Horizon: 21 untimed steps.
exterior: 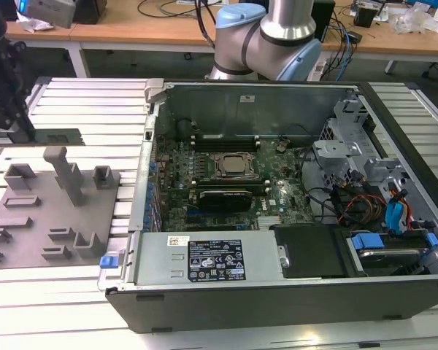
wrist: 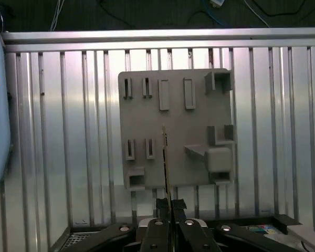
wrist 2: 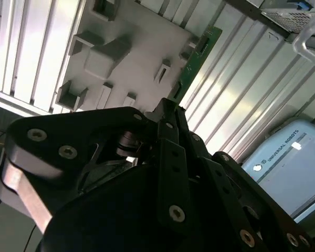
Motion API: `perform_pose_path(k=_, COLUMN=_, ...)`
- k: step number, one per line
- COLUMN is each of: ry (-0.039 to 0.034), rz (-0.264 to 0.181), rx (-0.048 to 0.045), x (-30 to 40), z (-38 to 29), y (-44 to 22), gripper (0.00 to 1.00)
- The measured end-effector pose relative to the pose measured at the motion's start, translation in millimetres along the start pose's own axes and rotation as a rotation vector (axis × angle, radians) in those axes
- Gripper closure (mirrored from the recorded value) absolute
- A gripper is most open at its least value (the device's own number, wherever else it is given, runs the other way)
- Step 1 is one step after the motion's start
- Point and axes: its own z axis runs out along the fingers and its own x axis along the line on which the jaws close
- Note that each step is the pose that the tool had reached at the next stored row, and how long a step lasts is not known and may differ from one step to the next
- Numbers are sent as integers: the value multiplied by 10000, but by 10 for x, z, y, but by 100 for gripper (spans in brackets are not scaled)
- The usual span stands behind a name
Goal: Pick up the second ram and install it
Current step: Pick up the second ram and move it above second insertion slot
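The gripper [exterior: 18, 130] is clamping the second ram [exterior: 58, 136], hanging above the grey fixture plate [exterior: 40, 219] at the exterior view's upper left, beside the open computer case [exterior: 277, 306].

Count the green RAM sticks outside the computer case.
1: the green RAM stick, clamped in the gripper over the grey fixture plate; others may be hidden.

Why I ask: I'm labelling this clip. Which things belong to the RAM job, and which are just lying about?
Job in hand:
- second ram, held edge-on
- gripper, closed on it
- open computer case
- motherboard inside it

Lying about:
- grey fixture plate
- teach pendant
- desk with cables behind
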Motion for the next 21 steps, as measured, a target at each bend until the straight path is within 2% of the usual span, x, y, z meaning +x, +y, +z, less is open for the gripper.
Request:
perform_pose_path(k=3, ry=0, rz=0, rx=1, x=-4, z=-1, y=-87, gripper=86)
perform_pose_path(k=5, ry=0, rz=-1, rx=-1, x=-9, z=-3, y=-236, gripper=86)
perform_pose_path(k=6, ry=0, rz=0, rx=-1, x=-12, z=-3, y=-286, gripper=86)
perform_pose_path(k=8, ry=0, rz=1, rx=0, x=-15, z=-4, y=-344, gripper=86)
perform_pose_path(k=10, ry=0, rz=-1, rx=-1, x=-19, z=-5, y=-459, gripper=86)
perform_pose_path(k=20, ry=0, rz=0, rx=-1, x=-34, z=-9, y=-801, gripper=86)
perform_pose_path(k=21, ry=0, rz=-1, rx=-2, x=-36, z=-10, y=-861, gripper=86)
